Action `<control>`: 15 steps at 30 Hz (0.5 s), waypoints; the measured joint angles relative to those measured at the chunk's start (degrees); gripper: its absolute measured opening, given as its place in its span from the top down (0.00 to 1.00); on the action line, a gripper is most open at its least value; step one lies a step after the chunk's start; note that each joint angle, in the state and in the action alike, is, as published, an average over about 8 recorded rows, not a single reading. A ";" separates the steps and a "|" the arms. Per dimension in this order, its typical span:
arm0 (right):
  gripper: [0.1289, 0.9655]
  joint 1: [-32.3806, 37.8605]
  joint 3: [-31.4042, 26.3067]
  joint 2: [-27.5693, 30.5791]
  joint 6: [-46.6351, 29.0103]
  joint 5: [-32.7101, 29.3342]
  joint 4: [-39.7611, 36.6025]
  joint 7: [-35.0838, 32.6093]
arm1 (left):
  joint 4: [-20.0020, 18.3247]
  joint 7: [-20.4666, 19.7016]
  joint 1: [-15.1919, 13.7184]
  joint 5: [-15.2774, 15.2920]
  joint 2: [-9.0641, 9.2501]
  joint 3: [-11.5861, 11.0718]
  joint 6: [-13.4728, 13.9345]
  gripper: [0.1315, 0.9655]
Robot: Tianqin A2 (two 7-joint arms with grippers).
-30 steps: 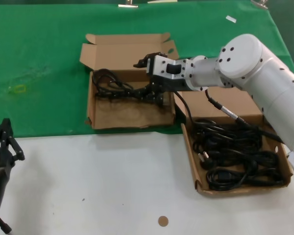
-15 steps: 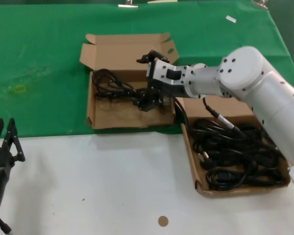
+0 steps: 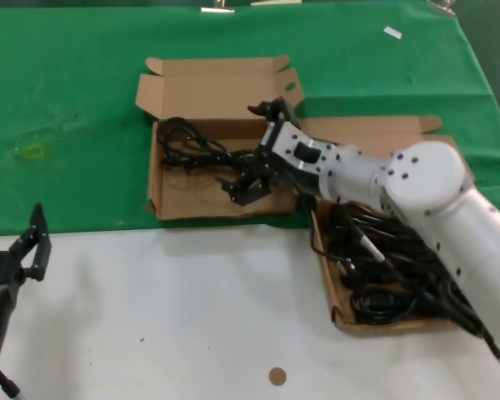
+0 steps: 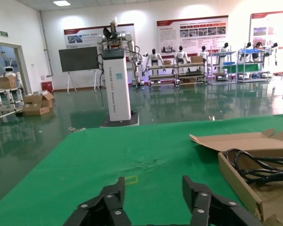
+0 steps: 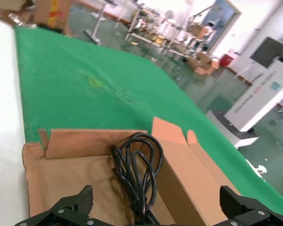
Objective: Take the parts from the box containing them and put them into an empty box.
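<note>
- Head view shows the right gripper [image 3: 243,185] reaching across into the left-hand shallow brown cardboard box with bent ears on its lid [image 3: 162,200], low over the box floor near its right side.
- Its black fingers stand spread wide apart; in the right wrist view the two fingertips [image 5: 70,207] sit far from each other at the frame's edge with nothing pinched between them.
- One loosely coiled black power cord bundle [image 3: 187,148] lies in the back of that box, along the wall under the lid, just beside the gripper; the right wrist view shows its loops [image 5: 137,174] resting on the cardboard floor.
- More black power cords in a tangled pile [image 3: 392,267] fill the second shallow brown cardboard box [image 3: 327,283] on the right, partly hidden under the white right arm.
- The right box straddles the edge between the green cloth [image 3: 67,100] and the white tabletop [image 3: 175,308].
- Left gripper [image 3: 27,250] hangs at the near left, over the white tabletop, well apart from both boxes; its jaws are parted with nothing between them, as the left wrist view [image 4: 153,202] confirms.
</note>
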 joint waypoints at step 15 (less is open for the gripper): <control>0.00 -13.31 6.12 1.73 7.84 5.79 12.15 2.87 | 0.00 0.01 0.00 -0.01 0.00 0.00 0.00 0.41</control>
